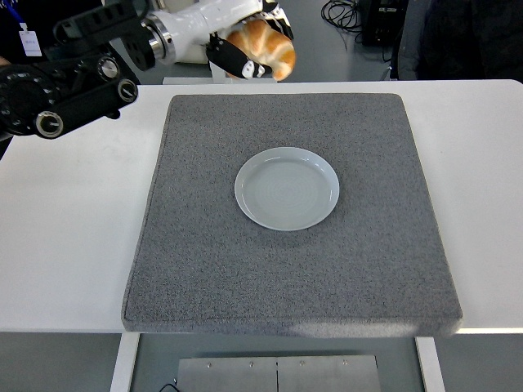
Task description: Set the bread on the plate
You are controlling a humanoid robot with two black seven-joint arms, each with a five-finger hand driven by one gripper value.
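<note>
A golden-brown bread roll (pixel 265 47) hangs high over the far edge of the grey mat (pixel 196 245), with my left hand (pixel 245 53) shut on it. The left arm reaches in from the upper left, its black forearm and white wrist crossing the top of the view. A pale grey round plate (pixel 287 189) lies empty at the mat's middle, well below and a little right of the bread. The right arm does not show.
The mat covers most of the white table (pixel 73 237). A person in dark clothes with a lanyard sits at the top left (pixel 24 24). A white post (pixel 214 69) and cables stand beyond the far edge.
</note>
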